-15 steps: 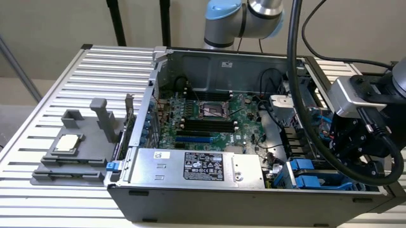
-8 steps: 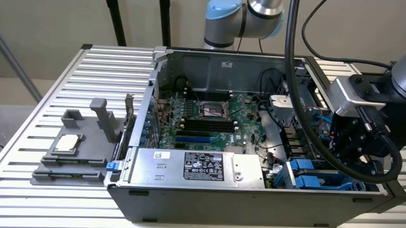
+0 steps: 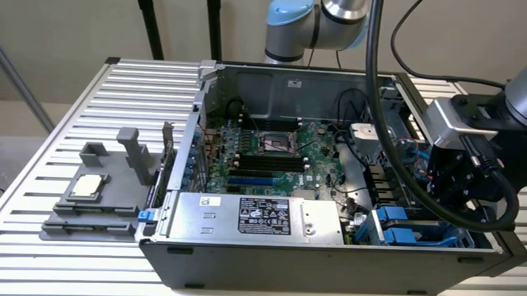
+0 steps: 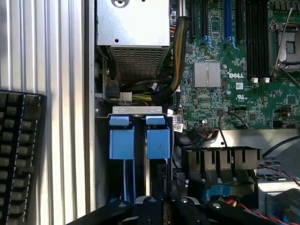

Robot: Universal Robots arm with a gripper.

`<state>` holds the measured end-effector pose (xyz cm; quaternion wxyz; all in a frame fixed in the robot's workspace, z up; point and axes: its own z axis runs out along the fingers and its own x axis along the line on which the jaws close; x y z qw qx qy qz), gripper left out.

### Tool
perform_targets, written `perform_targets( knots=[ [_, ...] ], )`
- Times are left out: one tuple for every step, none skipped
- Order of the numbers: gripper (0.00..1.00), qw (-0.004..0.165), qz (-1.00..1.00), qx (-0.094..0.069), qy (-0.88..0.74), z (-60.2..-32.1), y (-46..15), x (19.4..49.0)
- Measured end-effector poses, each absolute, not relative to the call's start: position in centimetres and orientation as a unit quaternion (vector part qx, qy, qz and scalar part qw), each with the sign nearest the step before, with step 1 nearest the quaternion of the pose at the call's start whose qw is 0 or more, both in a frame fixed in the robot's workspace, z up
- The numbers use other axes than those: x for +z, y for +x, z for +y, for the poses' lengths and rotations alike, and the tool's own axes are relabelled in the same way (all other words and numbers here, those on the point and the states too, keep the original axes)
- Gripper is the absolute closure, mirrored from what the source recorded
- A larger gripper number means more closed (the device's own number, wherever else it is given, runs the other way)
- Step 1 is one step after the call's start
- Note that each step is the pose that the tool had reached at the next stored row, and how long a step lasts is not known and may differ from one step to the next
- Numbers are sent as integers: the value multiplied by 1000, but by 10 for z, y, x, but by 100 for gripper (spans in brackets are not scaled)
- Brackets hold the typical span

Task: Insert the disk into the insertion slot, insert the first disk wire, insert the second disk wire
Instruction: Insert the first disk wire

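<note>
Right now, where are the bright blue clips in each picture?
Exterior view: the blue clips sit low in the computer case, to the exterior view's right of the silver box.
Wrist view: the blue clips stand side by side next to the silver box's mesh end.
Shared landmark: the green motherboard, next to the clips in both.

Past the closed gripper (image 4: 164, 206), at twelve o'clock: the insertion slot (image 4: 158, 143) with two bright blue clips side by side; beyond it, a silver box (image 4: 133, 28) with a mesh face. At one o'clock, a green motherboard (image 4: 225, 70); at ten o'clock, a black keyboard (image 4: 18, 154) on a ribbed metal table (image 4: 61, 56).
</note>
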<state>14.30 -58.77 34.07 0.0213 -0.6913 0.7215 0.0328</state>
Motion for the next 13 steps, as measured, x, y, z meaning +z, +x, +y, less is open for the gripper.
perform_targets(
  knots=[
    [84, 21, 722, 32, -691, -588, 143, 341],
    [84, 20, 722, 32, -691, -587, 143, 340],
    [84, 20, 722, 31, -691, -587, 143, 340],
    [84, 20, 722, 31, -691, -586, 143, 340],
    [84, 20, 722, 31, -691, -586, 143, 340],
    [84, 20, 722, 31, -691, -585, 143, 340],
    [84, 19, 722, 31, -691, -585, 143, 340],
    [84, 19, 722, 30, -691, -584, 143, 340],
    [84, 19, 722, 30, -691, -584, 143, 340],
    [84, 18, 722, 29, -691, -584, 143, 340],
    [84, 17, 722, 29, -691, -584, 143, 340],
    [84, 16, 722, 28, -691, -584, 143, 339],
    [84, 16, 722, 27, -691, -583, 143, 339]
  ],
)
